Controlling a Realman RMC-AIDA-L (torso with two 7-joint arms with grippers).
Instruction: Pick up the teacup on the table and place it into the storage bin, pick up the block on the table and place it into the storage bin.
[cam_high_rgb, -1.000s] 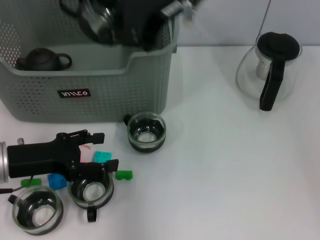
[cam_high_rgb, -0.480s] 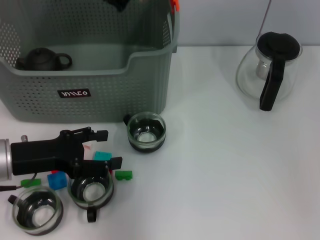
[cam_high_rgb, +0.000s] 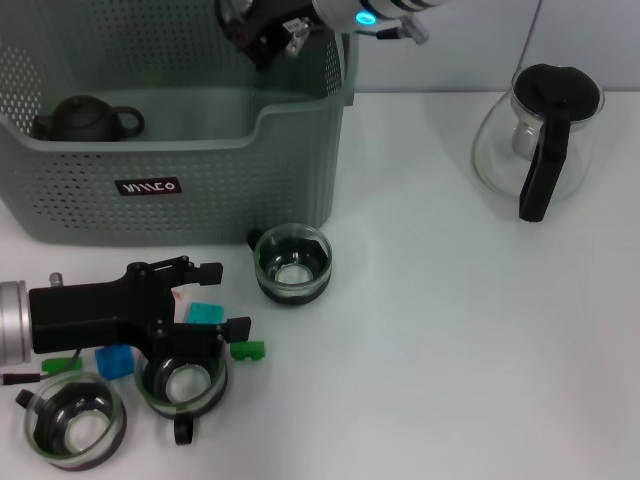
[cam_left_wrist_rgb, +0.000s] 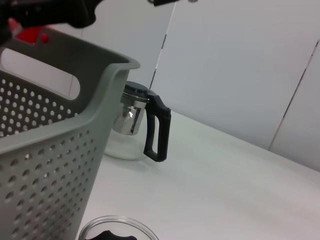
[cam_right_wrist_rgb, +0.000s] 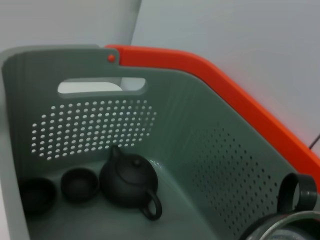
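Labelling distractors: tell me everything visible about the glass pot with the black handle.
The glass pot is a rounded clear carafe with a black lid and a black loop handle facing the camera in the head view; the left wrist view shows a metal-looking insert under the lid. It stands upright on the white table, to the robot's right of the storage bin, apart from it. Nothing touches it but the table.

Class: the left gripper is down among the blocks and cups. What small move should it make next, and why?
Probably close the fingers on the teal block. The left gripper is open, and in the head view that block lies in the gap between its fingers, so it looks lined up for a grasp. The right gripper is up over the bin.
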